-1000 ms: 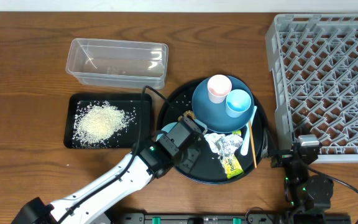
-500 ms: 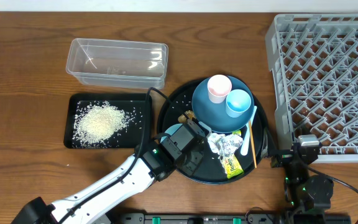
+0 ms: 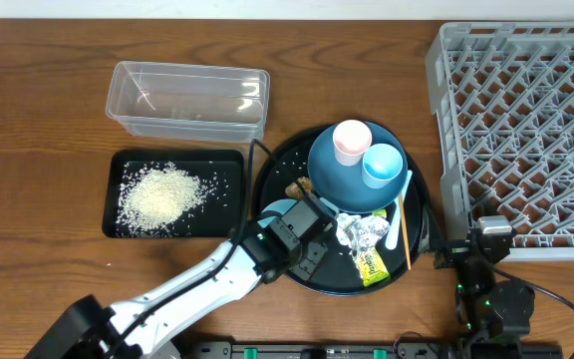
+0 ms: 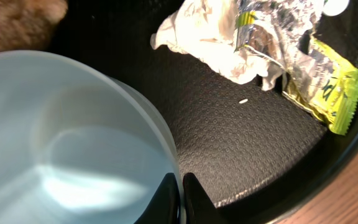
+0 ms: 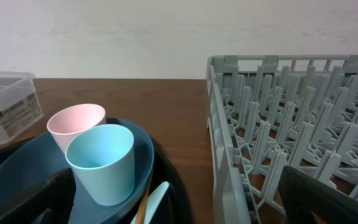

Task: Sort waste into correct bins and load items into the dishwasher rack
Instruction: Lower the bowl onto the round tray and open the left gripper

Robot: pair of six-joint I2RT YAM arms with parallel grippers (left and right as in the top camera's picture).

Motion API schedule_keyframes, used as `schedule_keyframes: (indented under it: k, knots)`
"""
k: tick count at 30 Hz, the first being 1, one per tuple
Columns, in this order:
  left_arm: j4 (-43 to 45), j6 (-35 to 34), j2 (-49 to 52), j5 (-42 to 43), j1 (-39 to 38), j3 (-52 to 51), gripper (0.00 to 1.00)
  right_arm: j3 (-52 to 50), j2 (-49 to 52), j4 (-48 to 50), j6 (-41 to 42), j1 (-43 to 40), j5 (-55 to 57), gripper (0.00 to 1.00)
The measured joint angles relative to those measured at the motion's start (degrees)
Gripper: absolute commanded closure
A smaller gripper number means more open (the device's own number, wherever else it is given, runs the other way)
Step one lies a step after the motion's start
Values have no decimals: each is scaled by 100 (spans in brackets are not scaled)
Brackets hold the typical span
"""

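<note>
My left gripper [image 3: 297,237] is shut on the rim of the light blue bowl [image 3: 273,210] at the front left of the round black tray [image 3: 422,194]. In the left wrist view the fingertips [image 4: 180,186] pinch the bowl's wall [image 4: 61,143]. Crumpled wrappers [image 3: 360,231] and a yellow-green packet [image 3: 370,265] lie beside it, also in the left wrist view [image 4: 253,37]. A brown lump [image 3: 300,186] lies by the dark blue plate [image 3: 339,178], which holds a pinkish cup [image 3: 352,140] and a light blue cup [image 3: 382,165]. My right gripper [image 3: 481,249] is open and empty.
A pale blue spoon [image 3: 400,214] and a chopstick [image 3: 406,242] lie at the tray's right. The black tray [image 3: 227,165] holds rice [image 3: 162,194]. The clear tub [image 3: 187,100] stands behind it. The grey rack [image 3: 526,130] fills the right side.
My left gripper has drawn a little toward the table's front, still at the bowl's rim. The right arm has not moved.
</note>
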Motion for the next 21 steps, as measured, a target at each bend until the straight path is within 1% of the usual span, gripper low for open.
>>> schedule_keyframes:
  k: [2,3,4,5,7,8,10,11,15,21]
  knots:
    - [50,0,76,-9,0,0,94,0,0,0,0,0,0,1]
    - [61,0,92,-17,0,0,91,0,0,0,0,0,0,1]
    - [66,7,96,-26,0,0,85,0,0,0,0,0,0,1]
    - [68,11,92,-31,0,0,83,0,0,0,0,0,0,1]
    - [63,0,92,-35,0,0,66,0,0,0,0,0,2,1]
    - [63,-39,90,-37,0,0,59,0,0,0,0,0,0,1]
    - [63,-50,83,-37,0,0,51,0,0,0,0,0,0,1]
    - [63,-72,63,-37,0,0,49,0,0,0,0,0,0,1]
    - [57,-96,-149,-39,0,0,47,0,0,0,0,0,2,1]
    - [55,-94,-918,-50,0,22,46,0,0,0,0,0,0,1]
